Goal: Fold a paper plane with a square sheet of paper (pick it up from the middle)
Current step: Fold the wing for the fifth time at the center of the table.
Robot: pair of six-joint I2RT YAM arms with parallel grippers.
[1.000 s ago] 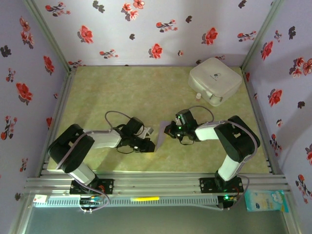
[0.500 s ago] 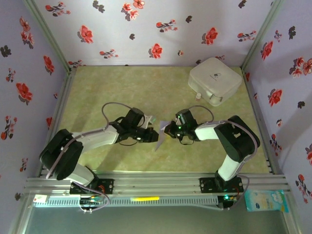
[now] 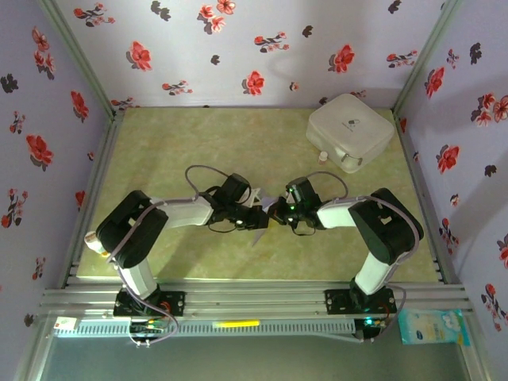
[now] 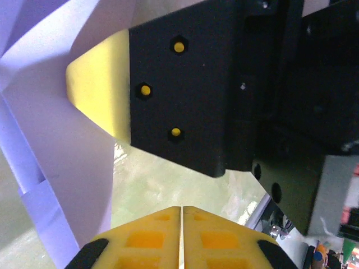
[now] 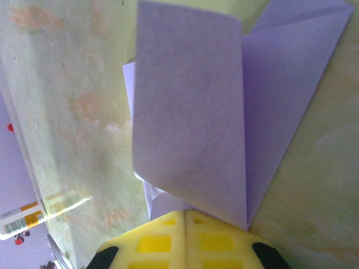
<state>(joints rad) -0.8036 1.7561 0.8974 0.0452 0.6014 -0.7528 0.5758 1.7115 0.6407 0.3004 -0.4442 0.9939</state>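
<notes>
Paper plane [image 5: 190, 112]: I judged it limp, easily creased; best pinched at centre crease.
Right gripper [image 5: 184, 221]: clamped its edge.
Left gripper [image 4: 180, 224]: was closed.

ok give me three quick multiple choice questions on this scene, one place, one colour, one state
1. Where does the white box sit? A) near left corner B) far right corner C) between the arms
2. What colour is the paper? A) lavender B) red C) green
3. How is the right gripper? A) wide open B) shut on the paper C) shut on the box
B: it sits back right in the top view. A: pale lavender in both wrist views. B: it is clamped on the paper's edge.
</notes>
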